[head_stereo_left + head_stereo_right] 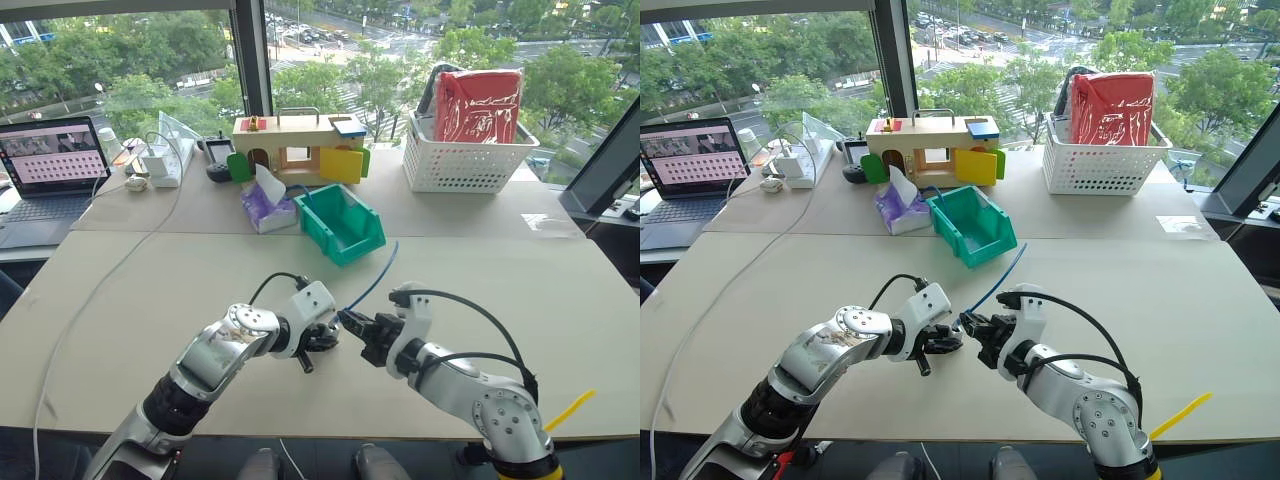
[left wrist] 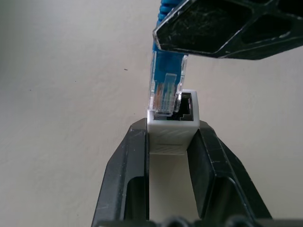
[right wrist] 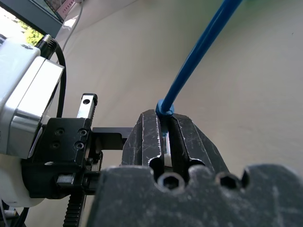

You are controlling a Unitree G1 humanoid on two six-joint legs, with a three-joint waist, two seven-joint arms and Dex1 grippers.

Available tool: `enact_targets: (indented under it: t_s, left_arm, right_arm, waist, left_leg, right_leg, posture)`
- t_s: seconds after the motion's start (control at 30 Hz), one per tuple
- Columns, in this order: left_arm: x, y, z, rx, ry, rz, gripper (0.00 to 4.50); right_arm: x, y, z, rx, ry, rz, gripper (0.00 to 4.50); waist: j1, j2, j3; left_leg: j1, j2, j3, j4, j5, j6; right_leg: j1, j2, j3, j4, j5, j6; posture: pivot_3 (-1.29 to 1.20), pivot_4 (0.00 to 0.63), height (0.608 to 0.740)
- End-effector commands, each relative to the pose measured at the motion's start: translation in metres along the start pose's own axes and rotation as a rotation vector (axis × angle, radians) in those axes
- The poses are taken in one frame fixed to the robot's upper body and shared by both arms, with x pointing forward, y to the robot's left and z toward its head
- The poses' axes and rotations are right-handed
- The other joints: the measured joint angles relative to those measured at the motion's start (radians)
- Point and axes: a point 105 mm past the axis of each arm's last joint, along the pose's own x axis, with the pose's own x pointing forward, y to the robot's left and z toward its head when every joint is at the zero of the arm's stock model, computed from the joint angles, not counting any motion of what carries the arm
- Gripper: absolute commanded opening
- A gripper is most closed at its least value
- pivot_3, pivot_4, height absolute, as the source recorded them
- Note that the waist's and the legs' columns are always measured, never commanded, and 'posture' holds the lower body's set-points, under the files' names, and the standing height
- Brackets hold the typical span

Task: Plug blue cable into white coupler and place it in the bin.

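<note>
My left gripper (image 2: 171,137) is shut on the white coupler (image 2: 173,127), its dark socket facing away from the wrist. My right gripper (image 3: 165,124) is shut on the blue cable (image 3: 199,61) just behind its clear plug (image 2: 164,97). The plug's tip rests at the socket's edge, offset to one side. Both grippers meet above the near middle of the table, the left one (image 1: 325,335) facing the right one (image 1: 352,322). The cable (image 1: 378,278) arcs up and back toward the teal bin (image 1: 340,223), which stands beyond them at mid-table.
A purple tissue pack (image 1: 266,207) lies left of the bin, a wooden toy house (image 1: 298,148) behind it. A white lattice basket (image 1: 466,150) with a red bag stands at the back right. A laptop (image 1: 50,170) and white cables occupy the far left.
</note>
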Motion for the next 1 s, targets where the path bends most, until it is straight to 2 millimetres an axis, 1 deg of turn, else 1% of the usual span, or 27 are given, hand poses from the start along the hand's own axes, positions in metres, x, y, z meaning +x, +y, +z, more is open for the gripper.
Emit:
enact_targets:
  t_s: [0.03, 0.43, 1.0]
  left_arm:
    - [0.002, -0.006, -0.002, -0.003, 0.004, -0.024, 0.65]
    - [0.002, -0.007, -0.003, -0.004, 0.01, -0.033, 0.65]
    - [0.001, -0.007, -0.004, -0.011, 0.015, -0.038, 0.65]
  right_arm:
    - [-0.002, 0.001, -0.001, -0.018, 0.008, -0.01, 0.0]
    - [-0.002, 0.001, -0.009, 0.011, 0.045, -0.011, 0.0]
    - [-0.003, 0.001, -0.012, 0.005, 0.067, -0.021, 0.0]
  waist:
    - [0.0, 0.0, 0.0]
    - [0.0, 0.0, 0.0]
    - [-0.001, 0.0, 0.0]
  left_leg:
    - [0.0, 0.0, 0.0, 0.0, 0.0, 0.0]
    - [0.0, 0.0, 0.0, 0.0, 0.0, 0.0]
    - [0.0, 0.0, 0.0, 0.0, 0.0, 0.0]
  right_leg:
    - [0.0, 0.0, 0.0, 0.0, 0.0, 0.0]
    - [0.0, 0.0, 0.0, 0.0, 0.0, 0.0]
    - [0.0, 0.0, 0.0, 0.0, 0.0, 0.0]
  posture:
    - [0.0, 0.15, 0.715]
    - [0.0, 0.15, 0.715]
    - [0.0, 0.15, 0.715]
